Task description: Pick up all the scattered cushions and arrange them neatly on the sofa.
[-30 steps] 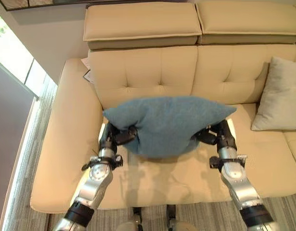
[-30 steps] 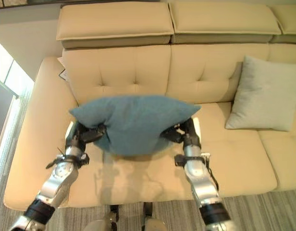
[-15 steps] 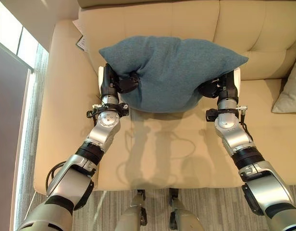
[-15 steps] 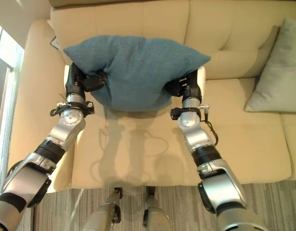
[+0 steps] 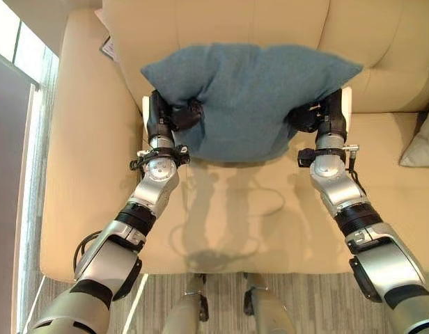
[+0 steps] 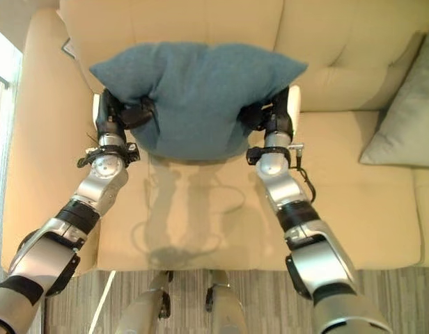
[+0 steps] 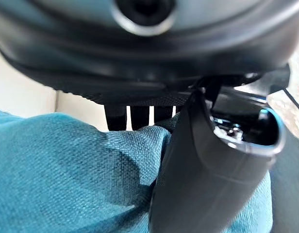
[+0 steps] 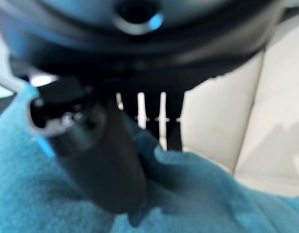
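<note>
Gripping the blue cushion (image 5: 249, 97) from both ends, your two hands hold it above the cream sofa (image 5: 89, 174), against the lower part of the backrest (image 6: 200, 21). Your left hand (image 5: 174, 115) pinches the cushion's left end: its thumb presses into the blue fabric on the near side while the fingers (image 7: 132, 116) run behind the fabric, as the left wrist view shows. Your right hand (image 6: 267, 115) clamps the right end in the same way, its thumb sunk into the cloth and the fingers (image 8: 149, 114) curled behind it. The cushion bunches at both grips and sags in the middle, its lower edge hanging just over the seat; you cannot tell whether it touches the seat cushion (image 5: 235, 223). Its upper corners stick out past each hand, and its top edge lies across the backrest. A pale grey cushion (image 6: 406, 111) leans against the backrest at the far right, well apart from the blue one. A small tag (image 5: 108, 47) shows by the sofa's left armrest (image 5: 72, 104).
</note>
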Controlling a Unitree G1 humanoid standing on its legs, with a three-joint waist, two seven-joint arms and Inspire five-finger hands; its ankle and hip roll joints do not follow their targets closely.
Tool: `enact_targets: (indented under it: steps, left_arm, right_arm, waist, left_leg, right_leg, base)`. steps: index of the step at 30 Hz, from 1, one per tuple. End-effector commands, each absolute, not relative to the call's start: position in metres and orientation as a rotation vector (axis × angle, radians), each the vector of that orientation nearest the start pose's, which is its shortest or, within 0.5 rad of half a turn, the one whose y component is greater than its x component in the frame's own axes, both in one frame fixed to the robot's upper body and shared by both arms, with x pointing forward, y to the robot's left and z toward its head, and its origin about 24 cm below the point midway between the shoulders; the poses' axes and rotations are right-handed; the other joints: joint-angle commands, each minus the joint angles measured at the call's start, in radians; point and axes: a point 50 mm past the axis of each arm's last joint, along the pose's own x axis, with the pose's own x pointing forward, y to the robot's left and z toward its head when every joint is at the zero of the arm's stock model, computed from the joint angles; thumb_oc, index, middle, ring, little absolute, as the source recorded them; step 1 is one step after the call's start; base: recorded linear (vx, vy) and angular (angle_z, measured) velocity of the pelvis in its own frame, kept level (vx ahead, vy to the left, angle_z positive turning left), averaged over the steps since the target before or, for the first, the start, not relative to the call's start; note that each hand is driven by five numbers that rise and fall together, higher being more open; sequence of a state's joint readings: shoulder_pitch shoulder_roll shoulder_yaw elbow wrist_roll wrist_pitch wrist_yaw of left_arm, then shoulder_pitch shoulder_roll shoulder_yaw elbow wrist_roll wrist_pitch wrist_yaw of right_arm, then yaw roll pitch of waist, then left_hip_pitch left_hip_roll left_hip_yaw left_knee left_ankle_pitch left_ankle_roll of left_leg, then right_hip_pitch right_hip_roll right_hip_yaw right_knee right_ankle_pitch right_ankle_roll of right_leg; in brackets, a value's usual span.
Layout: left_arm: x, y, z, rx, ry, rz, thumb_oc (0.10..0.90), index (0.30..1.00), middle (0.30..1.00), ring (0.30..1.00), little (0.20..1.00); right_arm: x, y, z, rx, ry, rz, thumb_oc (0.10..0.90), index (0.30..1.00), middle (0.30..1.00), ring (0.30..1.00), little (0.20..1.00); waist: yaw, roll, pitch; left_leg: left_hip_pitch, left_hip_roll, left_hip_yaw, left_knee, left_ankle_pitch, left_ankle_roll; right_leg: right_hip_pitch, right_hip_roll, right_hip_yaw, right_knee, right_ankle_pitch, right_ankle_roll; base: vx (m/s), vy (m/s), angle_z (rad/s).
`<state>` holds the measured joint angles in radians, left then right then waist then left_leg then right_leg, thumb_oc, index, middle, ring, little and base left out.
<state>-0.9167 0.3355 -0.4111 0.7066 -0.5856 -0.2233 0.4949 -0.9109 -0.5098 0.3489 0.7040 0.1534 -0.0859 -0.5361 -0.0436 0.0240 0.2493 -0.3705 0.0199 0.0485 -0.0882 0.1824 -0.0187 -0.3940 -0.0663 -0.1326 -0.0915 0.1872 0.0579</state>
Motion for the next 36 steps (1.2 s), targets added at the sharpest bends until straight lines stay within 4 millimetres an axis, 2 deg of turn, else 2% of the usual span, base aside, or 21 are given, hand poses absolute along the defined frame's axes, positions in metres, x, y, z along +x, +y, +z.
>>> enact_targets:
  steps: [1, 7, 8, 10, 12, 14, 15, 17, 19, 20, 21, 24, 25, 26, 27, 28, 29, 31, 32, 33, 36]
  left_arm:
    - [0.391, 0.079, 0.251, -0.088, -0.561, 0.005, 0.800, 0.900, 0.900, 0.900, 0.900]
    - [0.401, 0.118, 0.245, 0.005, -0.517, 0.124, 0.800, 0.900, 0.900, 0.900, 0.900]
    - [0.401, 0.118, 0.246, 0.005, -0.518, 0.124, 0.800, 0.900, 0.900, 0.900, 0.900]
    - [0.402, 0.146, 0.244, 0.037, -0.511, 0.190, 0.800, 0.900, 0.900, 0.900, 0.900]
    - [0.401, 0.158, 0.242, 0.045, -0.507, 0.212, 0.800, 0.900, 0.900, 0.900, 0.900]
    - [0.391, 0.190, 0.225, 0.019, -0.492, 0.276, 0.800, 0.900, 0.900, 0.900, 0.900]
    - [0.387, 0.198, 0.219, -0.002, -0.487, 0.288, 0.800, 0.900, 0.900, 0.900, 0.900]
    - [0.374, 0.215, 0.196, -0.025, -0.459, 0.313, 0.800, 0.900, 0.900, 0.900, 0.900]
    - [0.366, 0.221, 0.184, -0.032, -0.442, 0.321, 0.800, 0.900, 0.900, 0.900, 0.900]
    - [0.349, 0.232, 0.159, -0.039, -0.405, 0.325, 0.800, 0.900, 0.900, 0.900, 0.900]
    - [0.348, 0.232, 0.157, -0.037, -0.400, 0.323, 0.800, 0.900, 0.900, 0.900, 0.900]
    - [0.319, 0.243, 0.115, -0.024, -0.304, 0.320, 0.800, 0.900, 0.900, 0.900, 0.900]
    - [0.296, 0.249, 0.080, -0.024, -0.196, 0.333, 0.800, 0.900, 0.900, 0.900, 0.900]
    - [0.286, 0.251, 0.064, -0.062, -0.142, 0.346, 0.800, 0.900, 0.900, 0.900, 0.900]
    - [0.278, 0.251, 0.050, -0.114, -0.099, 0.365, 0.800, 0.900, 0.900, 0.900, 0.900]
    - [0.277, 0.251, 0.049, -0.114, -0.096, 0.364, 0.800, 0.900, 0.900, 0.900, 0.900]
    - [0.258, 0.252, 0.022, -0.157, 0.001, 0.392, 0.800, 0.900, 0.900, 0.900, 0.900]
    - [0.240, 0.252, -0.003, -0.184, 0.107, 0.410, 0.800, 0.900, 0.900, 0.900, 0.900]
    - [0.239, 0.252, -0.004, -0.183, 0.108, 0.409, 0.800, 0.900, 0.900, 0.900, 0.900]
    - [0.219, 0.253, -0.029, -0.171, 0.228, 0.419, 0.800, 0.900, 0.900, 0.900, 0.900]
    - [0.189, 0.254, -0.064, -0.154, 0.403, 0.425, 0.800, 0.900, 0.900, 0.900, 0.900]
  right_arm:
    - [0.392, -0.177, 0.275, -0.487, -0.670, -0.432, 0.800, 0.900, 0.900, 0.900, 0.900]
    - [0.397, -0.224, 0.274, -0.649, -0.533, -0.554, 0.800, 0.900, 0.900, 0.900, 0.900]
    - [0.397, -0.224, 0.274, -0.649, -0.534, -0.554, 0.800, 0.900, 0.900, 0.900, 0.900]
    - [0.392, -0.246, 0.275, -0.651, -0.501, -0.594, 0.800, 0.900, 0.900, 0.900, 0.900]
    - [0.389, -0.255, 0.272, -0.655, -0.488, -0.602, 0.800, 0.900, 0.900, 0.900, 0.900]
    - [0.373, -0.277, 0.256, -0.662, -0.475, -0.611, 0.800, 0.900, 0.900, 0.900, 0.900]
    - [0.368, -0.283, 0.251, -0.662, -0.475, -0.614, 0.800, 0.900, 0.900, 0.900, 0.900]
    - [0.352, -0.296, 0.225, -0.678, -0.438, -0.602, 0.800, 0.900, 0.900, 0.900, 0.900]
    - [0.343, -0.301, 0.213, -0.673, -0.420, -0.595, 0.800, 0.900, 0.900, 0.900, 0.900]
    - [0.327, -0.304, 0.183, -0.671, -0.368, -0.545, 0.800, 0.900, 0.900, 0.900, 0.900]
    - [0.325, -0.305, 0.181, -0.673, -0.362, -0.544, 0.800, 0.900, 0.900, 0.900, 0.900]
    - [0.301, -0.311, 0.139, -0.669, -0.253, -0.490, 0.800, 0.900, 0.900, 0.900, 0.900]
    - [0.281, -0.315, 0.108, -0.653, -0.157, -0.459, 0.800, 0.900, 0.900, 0.900, 0.900]
    - [0.272, -0.317, 0.096, -0.664, -0.112, -0.448, 0.800, 0.900, 0.900, 0.900, 0.900]
    - [0.264, -0.316, 0.081, -0.656, -0.064, -0.438, 0.800, 0.900, 0.900, 0.900, 0.900]
    - [0.263, -0.316, 0.080, -0.657, -0.061, -0.437, 0.800, 0.900, 0.900, 0.900, 0.900]
    - [0.246, -0.314, 0.053, -0.625, 0.039, -0.432, 0.800, 0.900, 0.900, 0.900, 0.900]
    - [0.228, -0.311, 0.027, -0.583, 0.130, -0.419, 0.800, 0.900, 0.900, 0.900, 0.900]
    - [0.228, -0.310, 0.027, -0.583, 0.131, -0.419, 0.800, 0.900, 0.900, 0.900, 0.900]
    - [0.211, -0.306, 0.003, -0.527, 0.219, -0.418, 0.800, 0.900, 0.900, 0.900, 0.900]
    - [0.192, -0.298, -0.026, -0.466, 0.335, -0.397, 0.800, 0.900, 0.900, 0.900, 0.900]
  waist:
    - [0.002, 0.004, -0.077]
    - [0.003, 0.000, -0.071]
    - [0.002, 0.000, -0.071]
    - [0.000, -0.002, -0.074]
    - [-0.001, -0.002, -0.076]
    - [-0.001, -0.004, -0.087]
    - [-0.003, -0.003, -0.088]
    - [-0.002, -0.007, -0.100]
    - [-0.002, -0.008, -0.107]
    - [-0.003, -0.008, -0.114]
    - [-0.002, -0.009, -0.118]
    - [0.002, -0.011, -0.129]
    - [0.005, -0.015, -0.139]
    - [0.007, -0.016, -0.142]
    - [0.008, -0.017, -0.145]
    - [0.008, -0.017, -0.145]
    - [0.008, -0.018, -0.147]
    - [0.007, -0.018, -0.151]
    - [0.006, -0.019, -0.150]
    - [0.006, -0.018, -0.153]
    - [0.009, -0.018, -0.163]
  left_leg:
    - [-0.008, 0.011, 0.020, 0.001, -0.062, -0.097]
    - [0.013, 0.012, 0.020, 0.001, -0.070, -0.098]
    - [0.010, 0.012, 0.019, 0.001, -0.066, -0.098]
    - [0.013, 0.012, 0.021, 0.001, -0.067, -0.097]
    - [0.015, 0.014, 0.021, 0.001, -0.068, -0.097]
    - [0.027, 0.015, 0.023, 0.001, -0.074, -0.094]
    - [0.030, 0.016, 0.025, 0.001, -0.076, -0.093]
    - [0.044, 0.017, 0.026, 0.001, -0.081, -0.091]
    - [0.052, 0.018, 0.027, 0.001, -0.084, -0.089]
    - [0.068, 0.020, 0.028, 0.001, -0.089, -0.085]
    - [0.070, 0.020, 0.028, 0.001, -0.090, -0.086]
    - [0.100, 0.021, 0.031, 0.001, -0.098, -0.081]
    - [0.128, 0.023, 0.032, 0.001, -0.107, -0.079]
    - [0.142, 0.022, 0.030, 0.001, -0.110, -0.078]
    - [0.154, 0.024, 0.029, 0.001, -0.111, -0.078]
    - [0.158, 0.024, 0.028, 0.001, -0.111, -0.078]
    - [0.179, 0.025, 0.025, 0.001, -0.114, -0.077]
    - [0.202, 0.025, 0.022, 0.001, -0.116, -0.077]
    - [0.205, 0.025, 0.021, 0.001, -0.116, -0.077]
    - [0.225, 0.024, 0.021, 0.001, -0.118, -0.074]
    - [0.256, 0.025, 0.024, 0.001, -0.122, -0.071]
  right_leg:
    - [0.046, 0.000, 0.001, 0.004, -0.115, 0.101]
    - [0.064, 0.000, -0.002, 0.004, -0.119, 0.103]
    - [0.061, 0.000, -0.002, 0.004, -0.115, 0.103]
    - [0.062, 0.001, -0.002, 0.004, -0.115, 0.103]
    - [0.064, 0.000, -0.003, 0.004, -0.115, 0.104]
    - [0.074, 0.000, -0.004, 0.004, -0.119, 0.103]
    - [0.078, -0.001, -0.006, 0.004, -0.122, 0.103]
    - [0.089, -0.001, -0.008, 0.004, -0.126, 0.101]
    - [0.097, -0.001, -0.010, 0.004, -0.130, 0.099]
    - [0.112, 0.000, -0.012, 0.004, -0.136, 0.098]
    - [0.114, -0.001, -0.012, 0.004, -0.137, 0.098]
    - [0.148, -0.001, -0.017, 0.004, -0.149, 0.095]
    - [0.179, -0.002, -0.020, 0.004, -0.162, 0.093]
    - [0.195, -0.001, -0.023, 0.004, -0.167, 0.091]
    - [0.210, -0.001, -0.025, 0.004, -0.173, 0.090]
    - [0.214, -0.001, -0.026, 0.004, -0.174, 0.090]
    - [0.238, 0.000, -0.030, 0.004, -0.182, 0.087]
    - [0.265, 0.003, -0.033, 0.004, -0.187, 0.084]
    - [0.267, 0.003, -0.034, 0.004, -0.188, 0.084]
    - [0.294, 0.005, -0.037, 0.004, -0.191, 0.080]
    - [0.330, 0.006, -0.042, 0.004, -0.199, 0.077]
  base:
    - [0.00, 0.000, 0.00]
    - [0.00, 0.000, 0.00]
    - [0.00, 0.000, 0.00]
    - [0.00, 0.000, 0.00]
    - [0.00, 0.000, 0.00]
    - [0.02, -0.011, -0.01]
    - [0.05, -0.024, -0.04]
    - [0.05, -0.020, -0.06]
    - [0.06, -0.015, -0.04]
    - [0.05, -0.013, -0.05]
    - [0.08, -0.015, -0.05]
    - [0.09, -0.023, -0.04]
    - [0.11, -0.040, -0.01]
    - [0.10, -0.045, 0.01]
    - [0.04, -0.025, 0.03]
    - [0.04, -0.049, 0.03]
    - [0.02, -0.045, 0.06]
    - [0.02, -0.048, 0.09]
    - [0.00, -0.054, 0.11]
    - [-0.02, -0.045, 0.08]
    - [0.00, -0.045, 0.04]
